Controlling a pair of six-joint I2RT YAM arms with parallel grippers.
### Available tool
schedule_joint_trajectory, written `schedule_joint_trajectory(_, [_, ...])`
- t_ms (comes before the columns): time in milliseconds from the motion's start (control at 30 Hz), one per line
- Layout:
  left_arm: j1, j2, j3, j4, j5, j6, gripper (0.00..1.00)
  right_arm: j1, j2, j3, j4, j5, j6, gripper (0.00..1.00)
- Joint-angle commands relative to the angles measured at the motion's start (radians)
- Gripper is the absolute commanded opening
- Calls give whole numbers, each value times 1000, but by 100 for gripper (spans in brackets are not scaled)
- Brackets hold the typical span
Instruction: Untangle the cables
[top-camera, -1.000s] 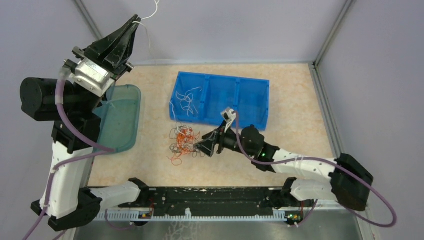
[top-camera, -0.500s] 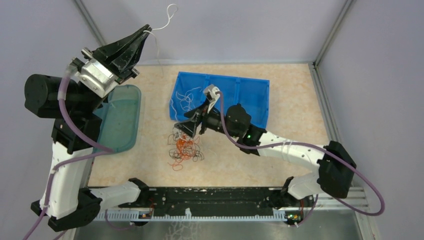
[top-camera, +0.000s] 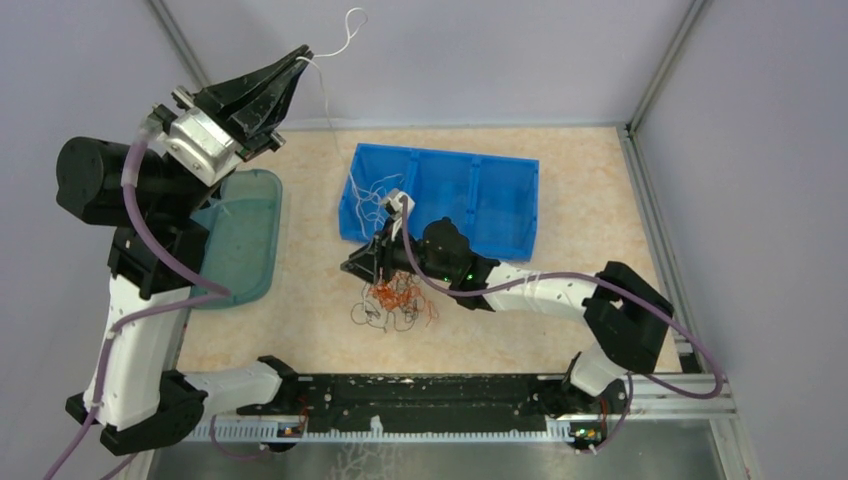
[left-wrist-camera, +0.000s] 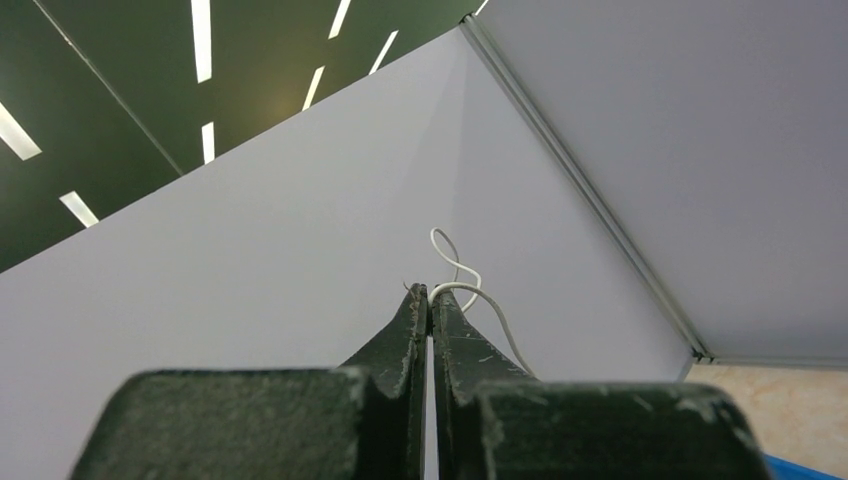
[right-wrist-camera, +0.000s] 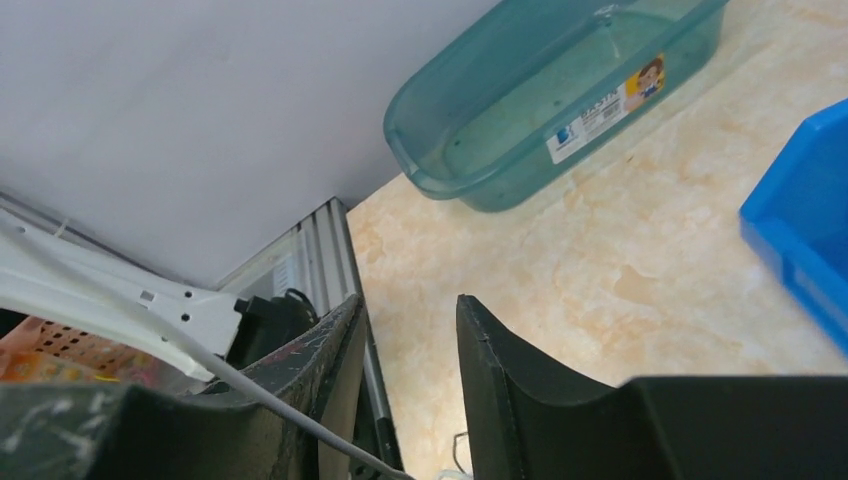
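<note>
Aloft, the left gripper (top-camera: 298, 58) pinches a white strand (top-camera: 345, 25) curling beyond its fingertips; the right gripper (top-camera: 360, 268), fingers apart, hovers just beside the tangled cables (top-camera: 395, 300) hanging above the table (top-camera: 600, 200).

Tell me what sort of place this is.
Probably a robotics lab cell: grey panel walls box in a marbled tabletop, the left arm and right arm stand on a black rail, ceiling strip lights show above.

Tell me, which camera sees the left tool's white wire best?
Left wrist view: the white wire is close up, pinched in the left tool. Top view shows it tiny; right wrist view, not clearly.
</note>
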Motion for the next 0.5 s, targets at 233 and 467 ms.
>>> schedule_joint_trajectory(233, [-5, 70, 191, 65, 25, 1, 5, 38, 170, -181, 247, 44, 122, 34])
schedule_joint_trajectory(467, [-5, 102, 254, 183, -18, 121, 3, 42, 276, -234, 298, 74, 175, 32])
